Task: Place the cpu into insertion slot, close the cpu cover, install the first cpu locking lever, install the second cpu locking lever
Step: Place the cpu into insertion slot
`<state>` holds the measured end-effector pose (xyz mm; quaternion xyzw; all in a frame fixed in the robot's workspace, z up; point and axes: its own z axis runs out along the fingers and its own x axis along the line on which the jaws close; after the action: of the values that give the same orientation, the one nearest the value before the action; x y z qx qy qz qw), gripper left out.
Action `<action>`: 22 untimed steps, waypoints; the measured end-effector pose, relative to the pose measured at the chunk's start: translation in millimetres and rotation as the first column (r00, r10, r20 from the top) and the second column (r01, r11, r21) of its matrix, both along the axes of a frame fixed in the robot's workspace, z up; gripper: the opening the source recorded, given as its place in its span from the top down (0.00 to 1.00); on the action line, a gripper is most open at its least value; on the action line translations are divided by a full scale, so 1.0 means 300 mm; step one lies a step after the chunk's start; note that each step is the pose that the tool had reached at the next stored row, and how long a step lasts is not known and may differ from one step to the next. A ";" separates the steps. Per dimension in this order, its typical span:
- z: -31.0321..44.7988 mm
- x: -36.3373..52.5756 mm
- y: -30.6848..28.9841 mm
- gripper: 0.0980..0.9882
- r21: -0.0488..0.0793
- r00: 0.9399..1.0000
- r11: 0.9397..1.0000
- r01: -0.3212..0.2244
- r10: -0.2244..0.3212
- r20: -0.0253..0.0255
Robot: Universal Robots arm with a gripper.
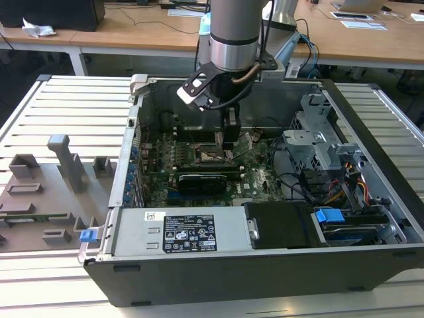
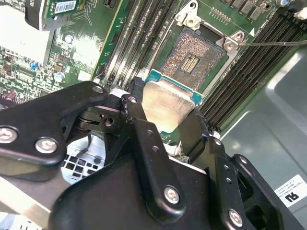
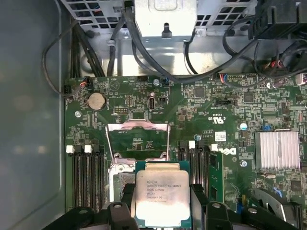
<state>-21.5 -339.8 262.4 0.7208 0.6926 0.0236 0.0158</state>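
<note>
Here, the fingers are clamped on the cpu, one on each of two opposite edges, and its silvery top faces up in both wrist views. The arm reaches down into the open case, which lies on the slatted bench. The slot is just ahead of the fingertips in the second wrist view. Its brownish-gold pin field is bare, so the cpu is not seated in it. In the first wrist view the cpu covers a part of the slot, and I cannot tell how high above it the chip hangs. The cover is swung open and lies beyond the slot in the first wrist view, with the green board visible through its window. Black memory slots run on both sides of the fingers, close to them. In the exterior view the fingers are near the middle of the board, right beside the slot. A grey tray with holders rests on the bench well apart from the fingers, toward the exterior view's left.
</note>
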 end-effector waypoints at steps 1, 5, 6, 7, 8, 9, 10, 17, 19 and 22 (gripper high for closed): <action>0.000 0.000 0.000 0.50 0.000 1.000 1.000 0.008 -0.008 0.000; 0.000 0.000 0.000 0.50 -0.003 0.998 0.998 0.064 -0.064 0.000; -0.001 0.000 0.000 0.50 -0.004 0.997 0.997 0.074 -0.074 0.000; -0.001 0.000 0.000 0.50 -0.004 0.997 0.997 0.080 -0.080 0.000; -0.001 0.000 0.000 0.50 -0.005 0.996 0.996 0.094 -0.094 0.000; -0.001 0.000 0.000 0.50 -0.005 0.995 0.995 0.102 -0.102 0.000; -0.001 0.000 0.000 0.50 -0.006 0.994 0.994 0.109 -0.109 0.000; -0.002 0.000 0.001 0.50 -0.007 0.994 0.994 0.112 -0.112 0.001; -0.003 0.000 0.001 0.50 -0.007 0.999 0.999 0.050 -0.050 0.001; -0.005 0.000 0.001 0.50 -0.007 1.000 1.000 -0.027 0.027 0.001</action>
<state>-21.4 -339.7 260.9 0.7112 0.7024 0.0217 0.0181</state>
